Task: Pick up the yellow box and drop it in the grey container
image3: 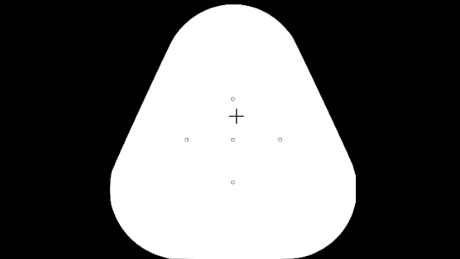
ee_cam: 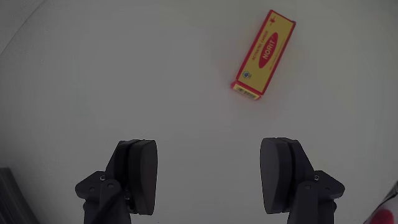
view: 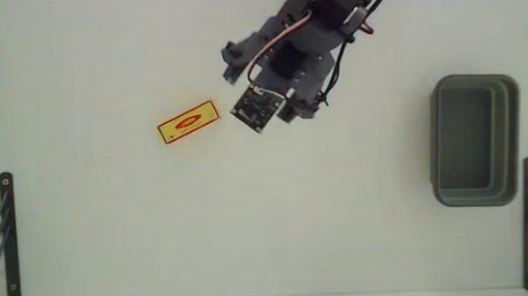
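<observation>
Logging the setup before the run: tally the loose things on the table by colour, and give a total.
Yellow: 1, the yellow box, lying flat on the white table.
Grey: 1, the grey container, nothing seen in it.
Total: 2.
The gripper has its fingers apart, holding nothing.

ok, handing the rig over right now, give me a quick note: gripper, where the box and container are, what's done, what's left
Gripper: open, empty, both fingers visible in the wrist view with bare table between them.
Yellow box: lying flat on the table, left of the arm in the fixed view; in the wrist view it sits ahead of the gripper and off to the right, not between the fingers.
Grey container: far right of the fixed view, nothing visible inside it.
Done: nothing yet, box untouched.
Left: line the gripper up over the box, grasp it, carry it across to the container, drop it in.
</observation>
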`<state>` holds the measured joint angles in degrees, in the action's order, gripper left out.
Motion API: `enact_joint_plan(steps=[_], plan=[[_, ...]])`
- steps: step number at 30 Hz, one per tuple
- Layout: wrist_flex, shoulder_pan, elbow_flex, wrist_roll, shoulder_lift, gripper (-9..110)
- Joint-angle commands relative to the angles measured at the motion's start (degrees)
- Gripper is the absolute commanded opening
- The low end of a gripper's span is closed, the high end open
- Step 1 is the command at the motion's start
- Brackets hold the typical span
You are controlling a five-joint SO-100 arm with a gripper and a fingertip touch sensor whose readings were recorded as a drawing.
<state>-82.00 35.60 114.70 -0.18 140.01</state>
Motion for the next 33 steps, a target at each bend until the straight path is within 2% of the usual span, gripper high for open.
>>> enact_joint_plan(steps=[1, 33], plan=[[0.04, 0.97, -0.14, 0.18, 2.10, 110], [0.04, 5.32, -0.14, 0.18, 2.10, 110]])
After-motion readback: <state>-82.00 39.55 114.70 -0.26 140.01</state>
